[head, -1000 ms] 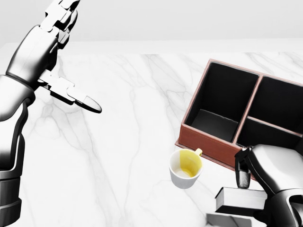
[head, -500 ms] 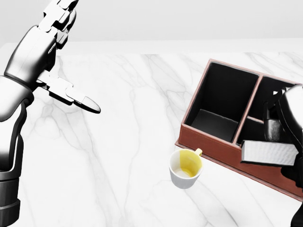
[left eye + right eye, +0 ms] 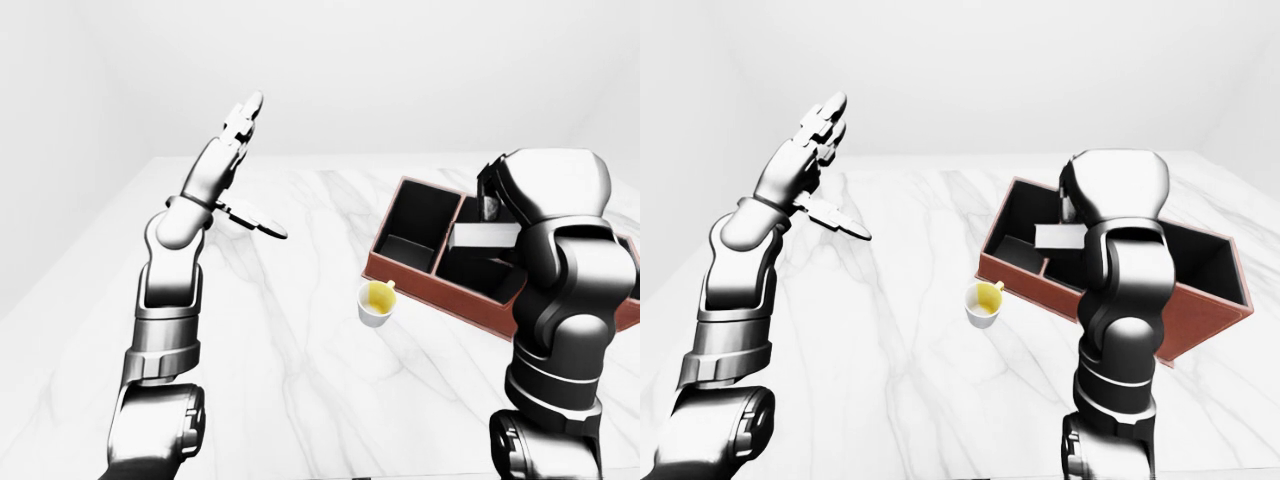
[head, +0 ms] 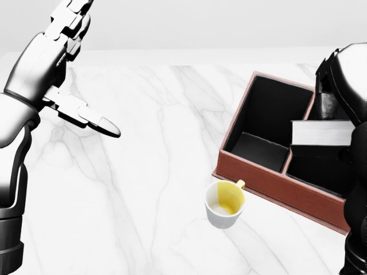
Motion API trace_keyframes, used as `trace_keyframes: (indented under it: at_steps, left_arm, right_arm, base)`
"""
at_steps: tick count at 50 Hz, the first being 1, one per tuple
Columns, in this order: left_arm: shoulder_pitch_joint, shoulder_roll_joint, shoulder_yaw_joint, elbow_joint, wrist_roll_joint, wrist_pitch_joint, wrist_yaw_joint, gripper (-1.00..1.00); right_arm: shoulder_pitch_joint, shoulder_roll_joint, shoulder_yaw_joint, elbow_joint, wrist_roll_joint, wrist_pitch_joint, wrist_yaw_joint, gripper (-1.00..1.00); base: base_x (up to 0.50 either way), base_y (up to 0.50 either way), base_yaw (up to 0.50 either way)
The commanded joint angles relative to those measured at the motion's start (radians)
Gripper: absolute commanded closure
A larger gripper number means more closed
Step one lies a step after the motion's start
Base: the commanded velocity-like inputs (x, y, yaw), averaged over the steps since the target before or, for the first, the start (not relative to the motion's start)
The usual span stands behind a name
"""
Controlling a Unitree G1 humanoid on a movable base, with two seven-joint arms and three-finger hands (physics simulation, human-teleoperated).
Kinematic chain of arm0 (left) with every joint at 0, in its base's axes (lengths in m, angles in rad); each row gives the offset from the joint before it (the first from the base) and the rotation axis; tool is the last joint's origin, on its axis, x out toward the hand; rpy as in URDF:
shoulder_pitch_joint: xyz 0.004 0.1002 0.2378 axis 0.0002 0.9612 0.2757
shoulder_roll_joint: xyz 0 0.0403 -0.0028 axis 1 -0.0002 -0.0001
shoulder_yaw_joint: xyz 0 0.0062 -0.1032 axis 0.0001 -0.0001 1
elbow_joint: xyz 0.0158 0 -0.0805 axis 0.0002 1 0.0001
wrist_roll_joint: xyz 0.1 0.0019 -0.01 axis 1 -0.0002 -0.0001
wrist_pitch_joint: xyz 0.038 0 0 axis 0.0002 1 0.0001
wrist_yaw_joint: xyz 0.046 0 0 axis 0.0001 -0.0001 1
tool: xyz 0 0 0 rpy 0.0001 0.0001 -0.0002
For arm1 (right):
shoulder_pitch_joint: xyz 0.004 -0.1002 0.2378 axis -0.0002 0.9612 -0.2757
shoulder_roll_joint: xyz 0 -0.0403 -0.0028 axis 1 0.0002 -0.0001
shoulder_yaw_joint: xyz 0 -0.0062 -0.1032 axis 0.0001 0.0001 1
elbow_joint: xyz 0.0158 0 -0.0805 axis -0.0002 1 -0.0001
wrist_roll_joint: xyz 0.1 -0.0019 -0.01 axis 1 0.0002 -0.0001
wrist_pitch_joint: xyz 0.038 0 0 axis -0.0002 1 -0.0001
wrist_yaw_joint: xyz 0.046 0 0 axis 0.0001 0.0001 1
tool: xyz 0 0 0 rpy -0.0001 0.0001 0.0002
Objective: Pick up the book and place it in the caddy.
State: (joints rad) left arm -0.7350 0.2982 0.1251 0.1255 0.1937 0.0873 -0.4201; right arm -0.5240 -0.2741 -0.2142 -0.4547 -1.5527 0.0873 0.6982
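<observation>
**Book held over the caddy**

The left hand (image 4: 69,63) is raised with fingers spread, empty, over the table's (image 4: 143,172) left part. A cup (image 4: 225,204) stands just beside the caddy (image 4: 269,183). The right hand (image 4: 338,80) grips the book (image 4: 321,132) flat above the caddy's divider (not yet inside). Released here, it could catch on that divider and rest tilted.
</observation>
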Motion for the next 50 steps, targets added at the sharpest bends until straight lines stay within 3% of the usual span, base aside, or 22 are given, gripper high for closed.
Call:
trace_keyframes:
  at_steps: [1,10,29,39,50]
  left_arm:
    - [0.002,0.003,0.004,0.014,-0.008,0.000,0.003,-1.00]
    - [0.008,0.006,0.007,0.021,-0.014,0.000,0.007,-1.00]
    - [0.009,0.003,0.004,0.037,-0.016,0.000,0.016,-1.00]
    - [0.013,0.002,0.003,0.038,-0.016,0.000,0.017,-1.00]
    - [0.012,0.002,0.003,0.037,-0.016,0.000,0.013,-1.00]
  right_arm:
    - [-0.103,-0.028,0.016,0.152,0.012,0.000,0.000,1.00]
    - [-0.135,-0.067,0.018,0.292,0.096,0.000,0.000,1.00]
    - [-0.117,-0.139,0.001,0.344,0.226,0.000,0.000,1.00]
    - [-0.138,-0.179,-0.020,0.405,0.390,0.000,-0.002,1.00]
    - [-0.129,-0.221,-0.016,0.427,0.502,0.000,-0.099,1.00]
  base:
    - [0.00,0.00,0.00]
    - [0.00,0.00,0.00]
    - [0.00,0.00,0.00]
    - [0.00,0.00,0.00]
    - [0.00,0.00,0.00]
